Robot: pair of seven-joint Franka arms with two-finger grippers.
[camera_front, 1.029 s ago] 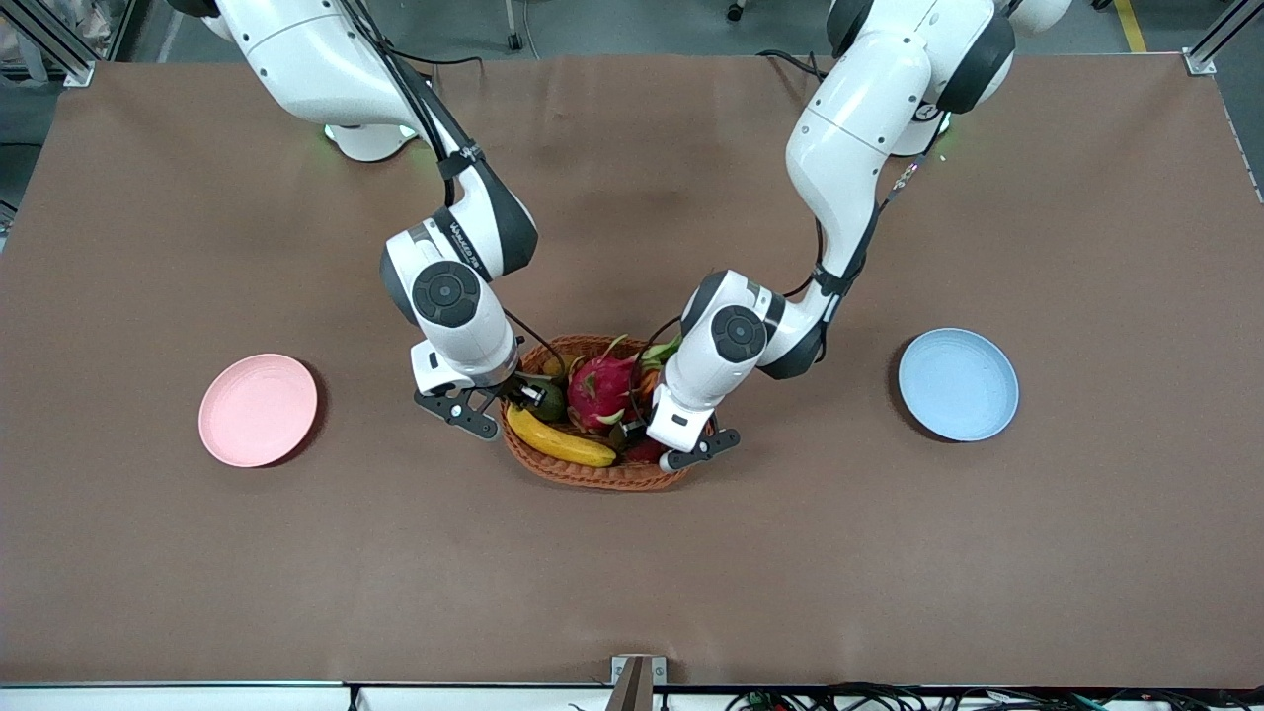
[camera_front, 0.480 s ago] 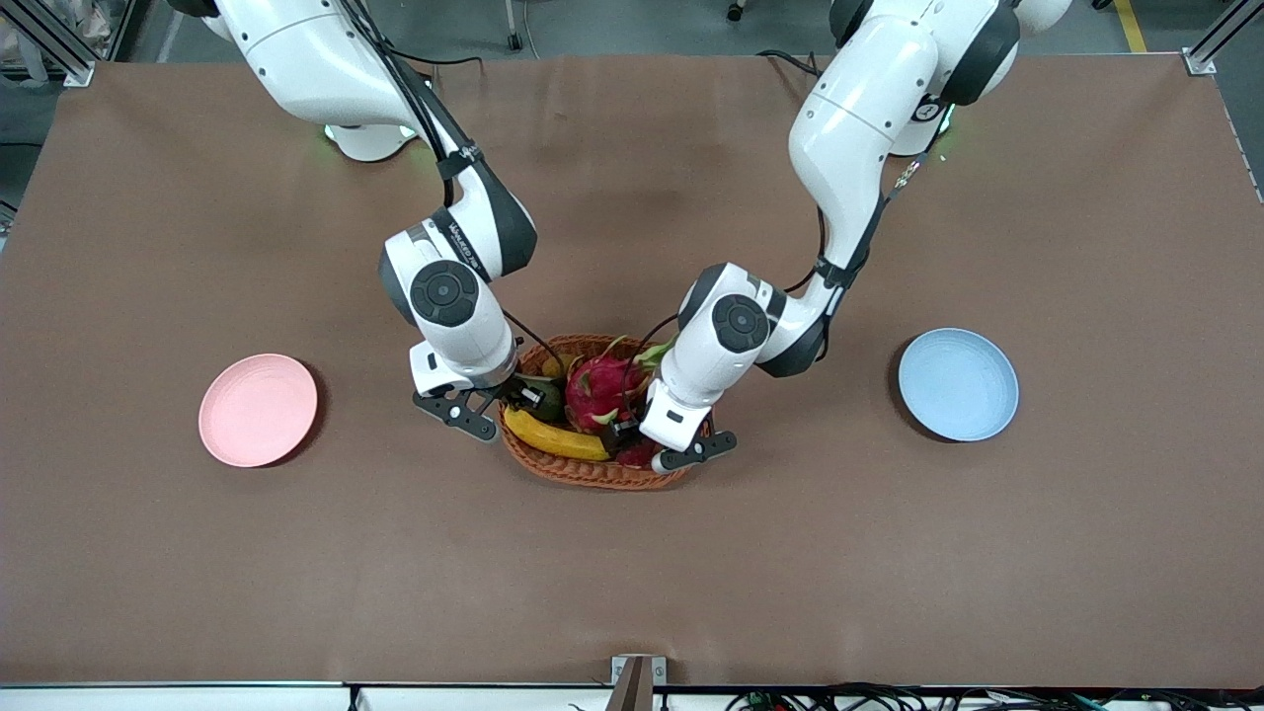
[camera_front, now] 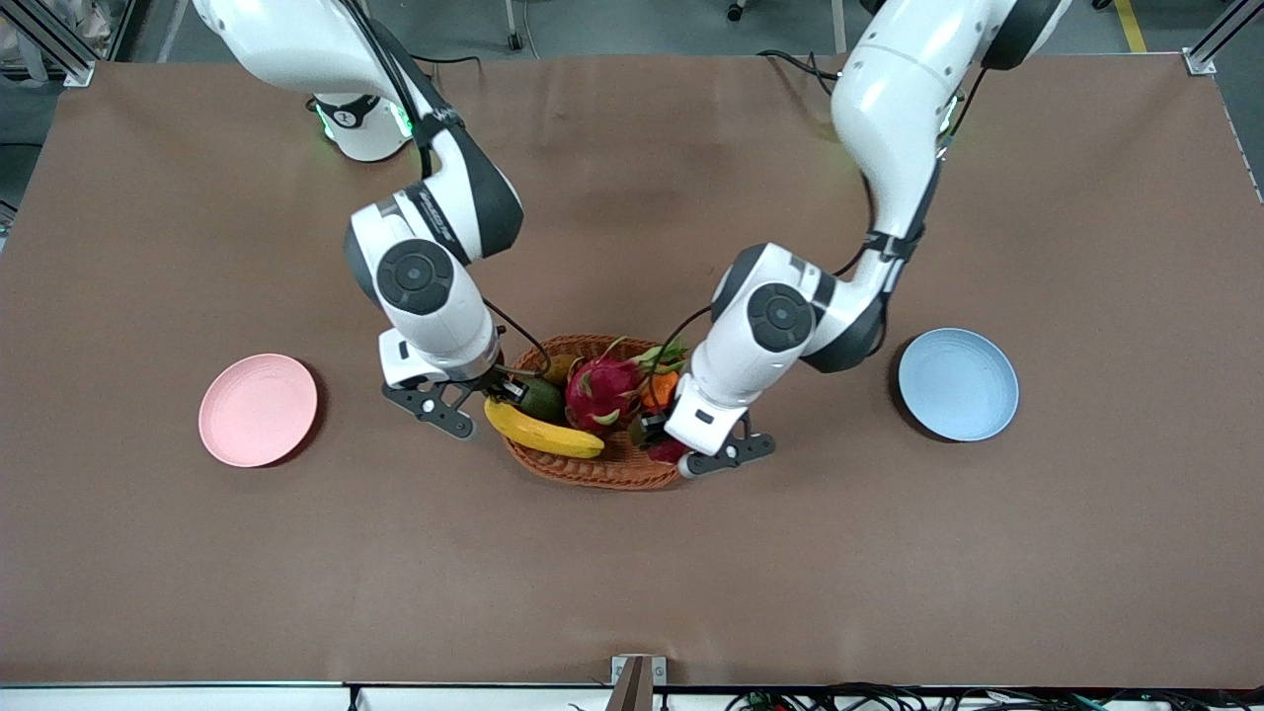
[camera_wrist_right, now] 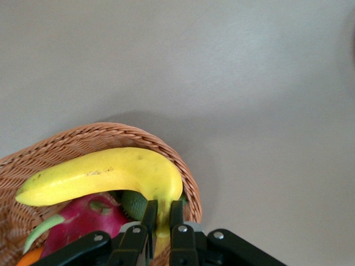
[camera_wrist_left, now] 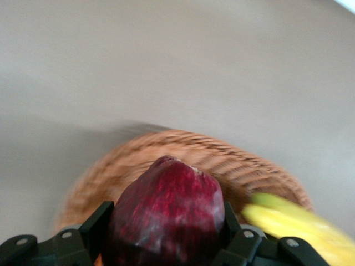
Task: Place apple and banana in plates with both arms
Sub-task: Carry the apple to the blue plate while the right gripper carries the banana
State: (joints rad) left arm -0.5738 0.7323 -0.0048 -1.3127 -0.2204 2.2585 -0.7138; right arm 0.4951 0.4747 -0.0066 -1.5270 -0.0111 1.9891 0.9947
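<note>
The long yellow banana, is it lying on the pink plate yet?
No, the long yellow banana is pinched at its stem end by the right gripper over the brown wicker basket, while the round pink plate holds nothing.

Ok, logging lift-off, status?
Left gripper shut on apple. Right gripper shut on banana. Both over basket. Plates bare.

- In the front view the left end effector (camera_front: 660,441) is mostly covered by its own white wrist, and the apple (camera_front: 669,451) it clamps shows only as a red sliver.
- In the left wrist view the apple (camera_wrist_left: 165,219) is cut off by the picture's edge, and the banana (camera_wrist_left: 299,224) is a blurred yellow streak running out of frame.
- The basket (camera_wrist_left: 233,166) rim is smeared by motion blur there.
- In the right wrist view the banana (camera_wrist_right: 105,177) stem shows between the fingers that pinch it.
- The dragon fruit (camera_wrist_right: 83,219) and an orange (camera_wrist_right: 33,257) are partly out of frame.
</note>
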